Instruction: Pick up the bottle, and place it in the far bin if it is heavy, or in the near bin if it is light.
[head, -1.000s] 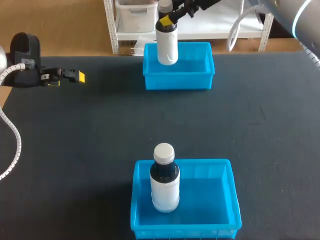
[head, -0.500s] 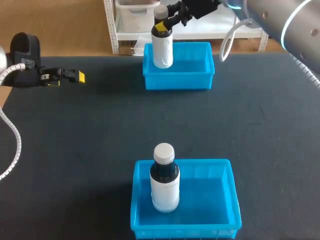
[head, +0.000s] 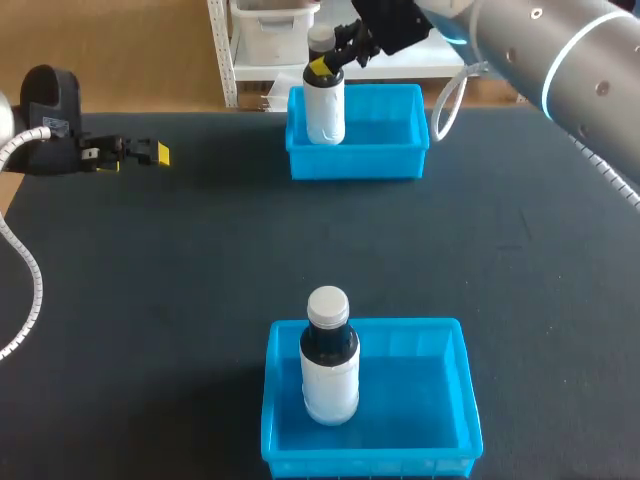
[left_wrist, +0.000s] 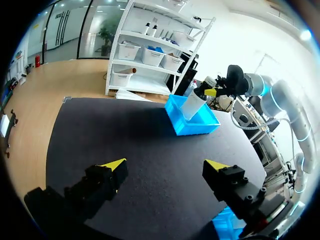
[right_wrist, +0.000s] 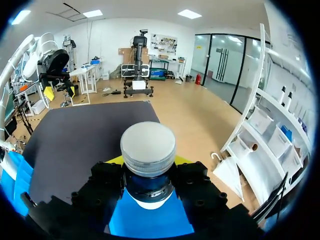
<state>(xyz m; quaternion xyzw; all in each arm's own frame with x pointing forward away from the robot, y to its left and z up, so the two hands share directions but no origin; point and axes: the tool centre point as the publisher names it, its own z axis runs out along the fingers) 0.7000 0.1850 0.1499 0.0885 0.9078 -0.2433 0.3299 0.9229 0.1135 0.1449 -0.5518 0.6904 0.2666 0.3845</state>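
Two blue bins stand on the dark counter (head: 150, 300), well apart from each other. In the far bin (head: 375, 140) the lower part of the bottle (head: 324, 110) is inside, upright, near the bin's left wall. Whether it touches the bin's floor, I cannot tell. The right gripper (head: 322, 65) holds this bottle at the neck, with one finger pressing on each side just under the cap. In the near bin (head: 410, 400) a second bottle (head: 329, 370) stands upright in the left part, and no gripper touches it.

The bottle has a white body, a dark neck and a pale grey ribbed cap (right_wrist: 148, 148). The second bottle looks the same kind: pale cap, dark upper part and white lower part.

The left gripper (left_wrist: 166, 165) is over the counter's far left side. Its fingers are spread wide and nothing is between them.

In total there are two bins, two bottles and two grippers.
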